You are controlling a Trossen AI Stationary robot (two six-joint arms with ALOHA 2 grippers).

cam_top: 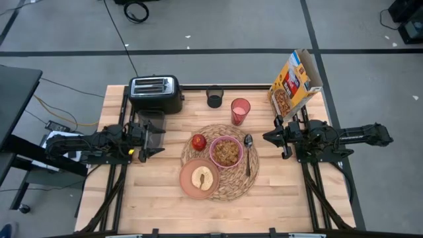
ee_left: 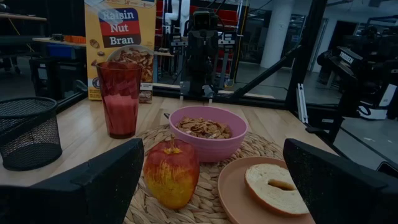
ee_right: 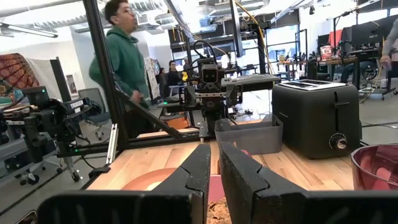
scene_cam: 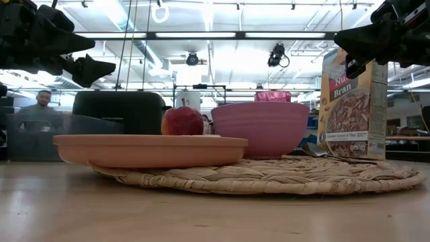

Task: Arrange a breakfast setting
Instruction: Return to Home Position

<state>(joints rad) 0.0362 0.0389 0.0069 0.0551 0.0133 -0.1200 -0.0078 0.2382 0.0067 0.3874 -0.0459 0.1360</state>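
We find the large round woven straw placemat [cam_top: 235, 188] mid-table, bearing the round pink bowl [cam_top: 226, 151] and the red apple [cam_top: 199, 141]. The left gripper [cam_top: 154, 140], fingers apart, and the right gripper [cam_top: 269, 137], fingers nearly together, flank it empty. We judge only homing remains.

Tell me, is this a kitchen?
Probably a robot lab, not a kitchen: the left gripper and right gripper flank the wooden table, cables lie on the floor, and a person stands beyond.
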